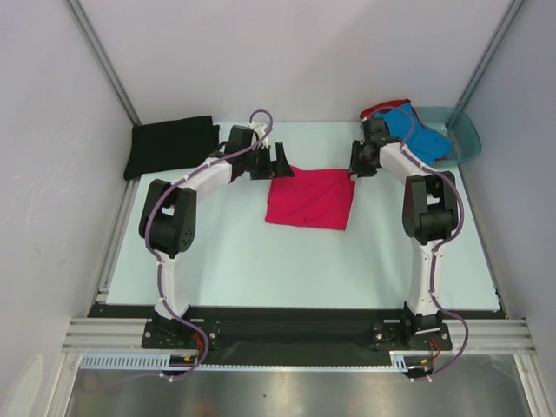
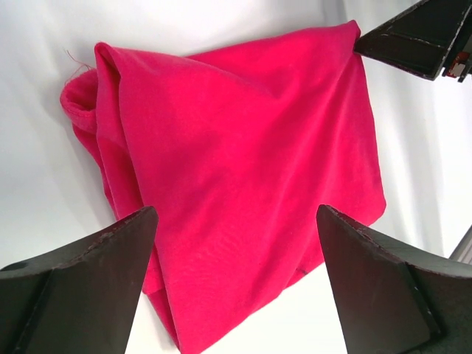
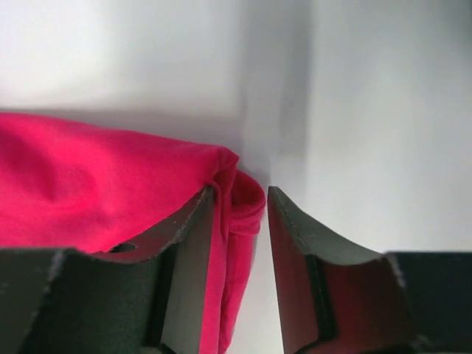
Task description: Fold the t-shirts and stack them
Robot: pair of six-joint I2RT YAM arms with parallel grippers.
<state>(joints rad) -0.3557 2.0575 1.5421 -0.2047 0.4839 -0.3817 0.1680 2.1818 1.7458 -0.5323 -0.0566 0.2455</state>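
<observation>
The magenta-pink t-shirt (image 1: 310, 198) lies folded in a rough square at mid-table. My left gripper (image 1: 280, 165) is open and hovers over its far left corner; in the left wrist view its jaws stand wide apart above the shirt (image 2: 243, 184). My right gripper (image 1: 356, 163) is at the far right corner. Its jaws are a little apart with the folded corner (image 3: 236, 206) between them, and a gap shows beside the right finger. The black t-shirt (image 1: 171, 144) lies folded at the far left. The blue t-shirt (image 1: 417, 135) and the red t-shirt (image 1: 382, 109) are bunched at the far right.
A translucent teal basin (image 1: 465, 135) stands at the far right corner and holds the blue and red shirts. White walls close in the table on three sides. My right gripper's finger (image 2: 420, 37) shows in the left wrist view at the top right.
</observation>
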